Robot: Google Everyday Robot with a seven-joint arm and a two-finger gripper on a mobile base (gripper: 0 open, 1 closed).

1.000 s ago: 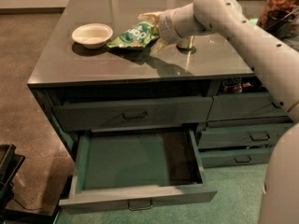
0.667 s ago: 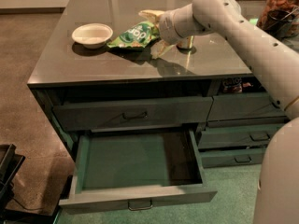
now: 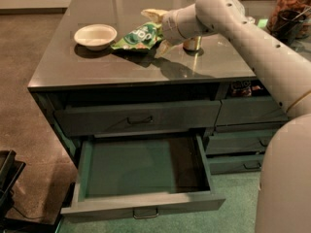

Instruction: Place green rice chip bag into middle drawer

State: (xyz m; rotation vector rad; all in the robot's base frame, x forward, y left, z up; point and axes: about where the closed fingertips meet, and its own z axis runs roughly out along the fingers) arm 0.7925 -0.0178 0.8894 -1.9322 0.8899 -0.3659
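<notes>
Gripper: gripper (image 3: 155,32) sits upper centre of the frame, low over the countertop (image 3: 97,67), its two pale fingers (image 3: 152,14) spread apart with the bag's right end between them, not yet pinched
Bag: green rice chip bag (image 3: 137,36) lies flat on the countertop, just right of the bowl (image 3: 95,35), well above the drawer it is meant for
Grasp advice: judging from this, close on the gathered end seam and not the puffed middle; squeeze gently, since chips crush and foil slips
Bag material: crinkly glossy foil, bright green with white lettering, soft and air-filled, likely to sag when lifted
Carry advice: lift well clear of the counter edge before swinging toward the lower centre of the frame, then lower into the cavity before letting go
Middle drawer: middle drawer (image 3: 141,166) is pulled fully out, lower centre; flat matte green floor, straight walls, small dark metal pull (image 3: 146,212)
Countertop: smooth, dark, reflective slab
Bowl: pale, round, shallow
</notes>
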